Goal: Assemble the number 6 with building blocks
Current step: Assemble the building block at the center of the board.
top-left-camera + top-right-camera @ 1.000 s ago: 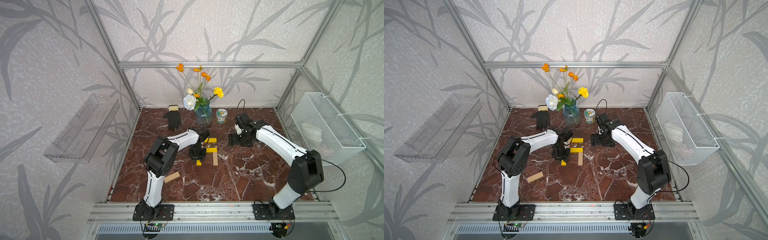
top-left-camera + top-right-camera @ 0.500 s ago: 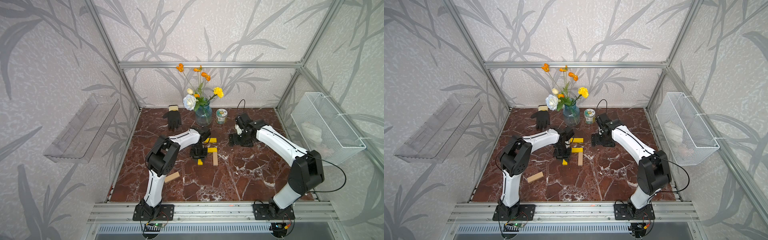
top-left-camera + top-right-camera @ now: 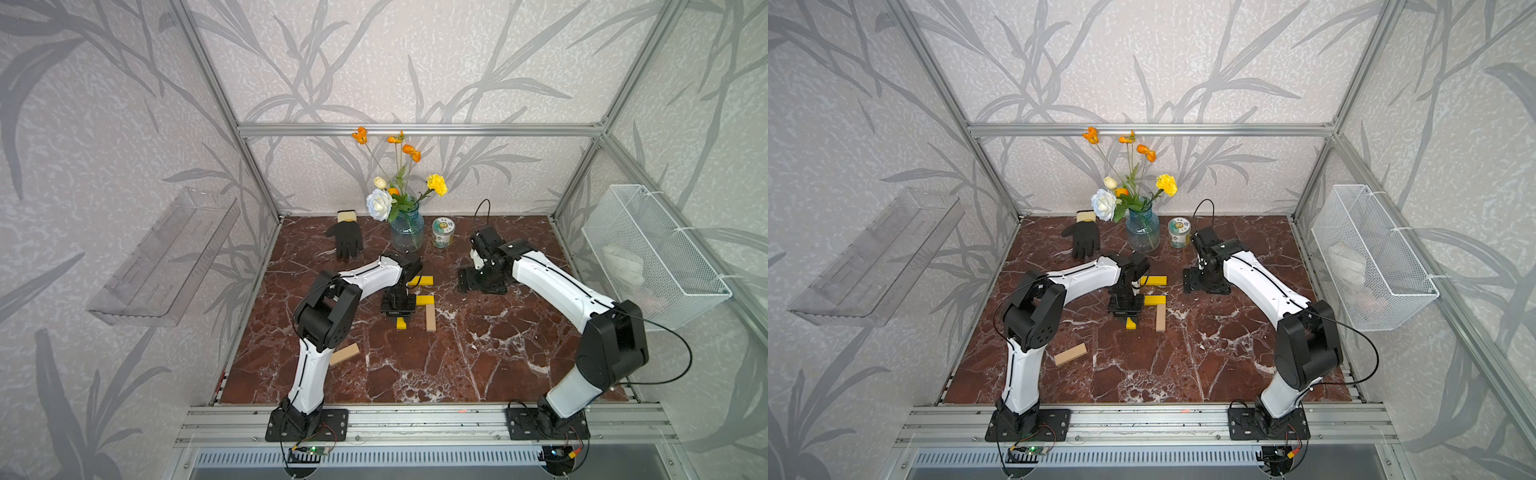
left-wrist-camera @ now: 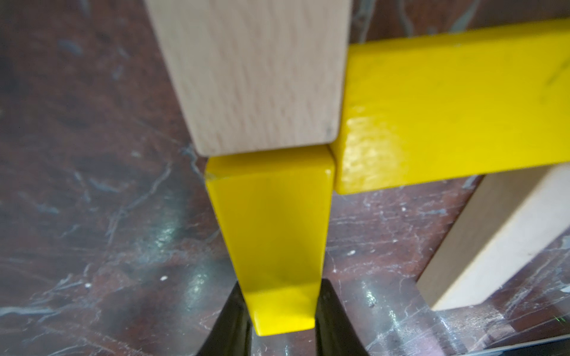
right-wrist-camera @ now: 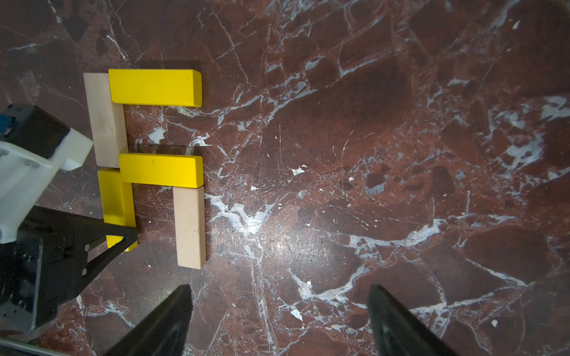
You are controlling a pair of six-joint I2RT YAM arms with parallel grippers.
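Five building blocks lie together as part of the number 6, seen in the right wrist view: a tan upright bar [image 5: 105, 120], a yellow top bar [image 5: 154, 87], a yellow middle bar [image 5: 160, 169], a tan lower right bar [image 5: 189, 228] and a yellow lower left bar [image 5: 115, 203]. My left gripper [image 4: 283, 320] is shut on the near end of that lower left yellow bar [image 4: 271, 222], which rests on the table against the tan bar [image 4: 253, 74]. My right gripper [image 5: 280, 296] hangs open over bare marble to the right. Another tan block [image 3: 344, 354] lies alone by the left arm.
At the back stand a glass vase of flowers [image 3: 407, 230], a small jar [image 3: 443, 232] and a black glove [image 3: 348, 241]. A wire basket [image 3: 648, 257] hangs on the right wall and a clear shelf [image 3: 166, 257] on the left wall. The marble table [image 3: 478, 357] shows in front.
My left wrist has shifted very slightly with the yellow bar still gripped. The right arm and the other blocks have not moved.
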